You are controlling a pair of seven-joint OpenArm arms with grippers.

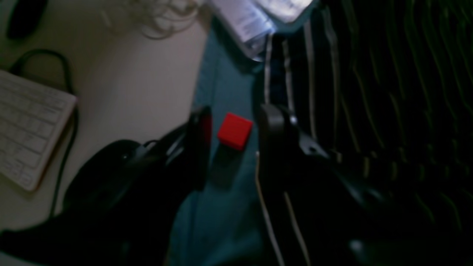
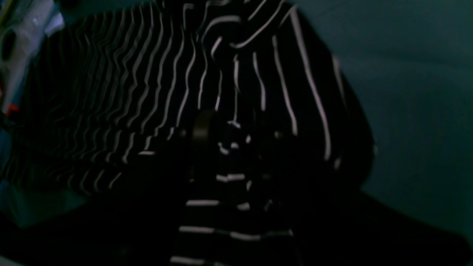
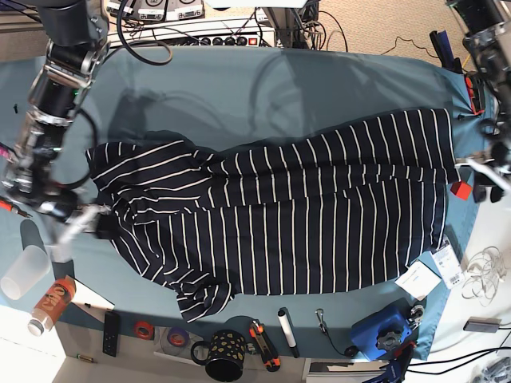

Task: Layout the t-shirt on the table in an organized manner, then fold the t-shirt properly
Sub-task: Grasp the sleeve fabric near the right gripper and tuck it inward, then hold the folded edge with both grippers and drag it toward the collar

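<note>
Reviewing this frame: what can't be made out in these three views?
- Right wrist view: the right gripper is lost in darkness against the t-shirt; whether its fingers touch fabric is unclear.
- Left wrist view: blurred; the left gripper frames a red block, contact undeterminable.
- Base view: the left gripper sits at the edge, too small to read; the t-shirt's collar is hidden in folds.

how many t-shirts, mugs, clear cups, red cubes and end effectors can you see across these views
t-shirt: 1
mug: 1
clear cup: 1
red cube: 1
end effectors: 2, the left end effector and the right end effector
total: 6
</note>
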